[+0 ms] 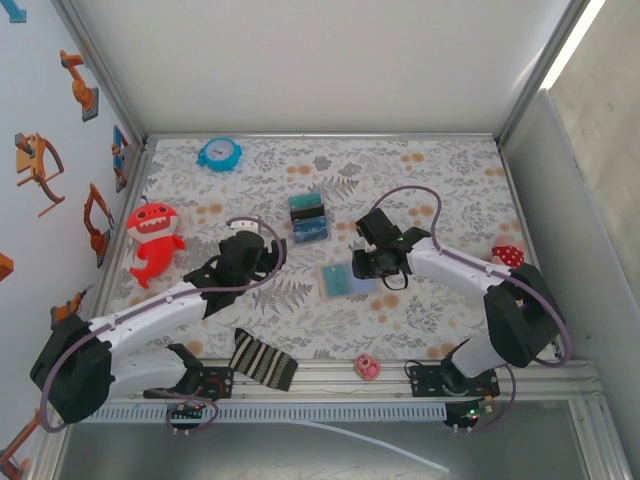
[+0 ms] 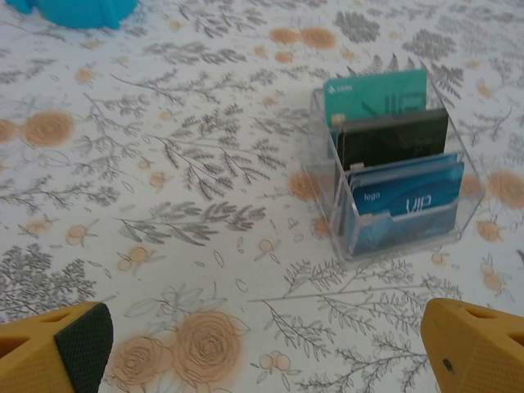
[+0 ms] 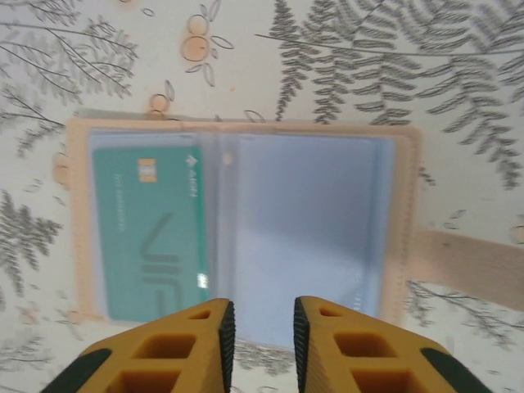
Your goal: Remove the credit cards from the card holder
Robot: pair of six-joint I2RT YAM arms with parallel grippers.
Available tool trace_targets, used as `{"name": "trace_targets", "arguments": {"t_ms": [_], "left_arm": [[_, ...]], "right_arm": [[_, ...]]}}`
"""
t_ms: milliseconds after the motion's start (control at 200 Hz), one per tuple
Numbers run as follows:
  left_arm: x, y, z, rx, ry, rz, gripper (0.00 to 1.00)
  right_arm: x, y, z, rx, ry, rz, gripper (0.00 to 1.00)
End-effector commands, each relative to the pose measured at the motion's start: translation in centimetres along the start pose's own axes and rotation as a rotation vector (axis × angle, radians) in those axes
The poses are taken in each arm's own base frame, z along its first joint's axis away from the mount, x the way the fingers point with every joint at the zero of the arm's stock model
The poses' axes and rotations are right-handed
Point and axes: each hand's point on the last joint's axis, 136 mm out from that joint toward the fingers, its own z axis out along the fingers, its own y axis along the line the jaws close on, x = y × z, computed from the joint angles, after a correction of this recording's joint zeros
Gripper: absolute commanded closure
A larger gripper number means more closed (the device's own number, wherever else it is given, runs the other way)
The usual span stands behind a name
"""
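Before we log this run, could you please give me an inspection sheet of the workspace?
Surface: floral tablecloth, flat.
Job's things: card holder open; teal card in its left panel in the right wrist view, other panel empty.
Clutter: clear card stand with cards, blue alarm clock, red shark toy, striped cloth, small pink item.
Grippers: left gripper wide open, empty; right gripper jaws narrowly apart over the holder's edge.
Cables: purple cables loop freely; no snag seen.
Surroundings: white walls, robot stickers on the left wall.
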Motion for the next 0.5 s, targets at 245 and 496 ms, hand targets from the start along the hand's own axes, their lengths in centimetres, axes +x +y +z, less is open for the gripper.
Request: {"name": "trace_targets", "arguments": {"t_ms": [245, 496], "left_arm": [[4.0, -7.4, 2.3, 0.128, 0.064, 0.152, 0.03], [6.2, -10.5, 4.0, 0.186, 0.124, 0.212, 0.03]], "right_arm": [[1.5, 1.6, 2.7, -0.155, 0.097, 0.085, 0.82], [2.4, 1.4, 3.6, -0.175, 0.121, 0.112, 0.85]]}}
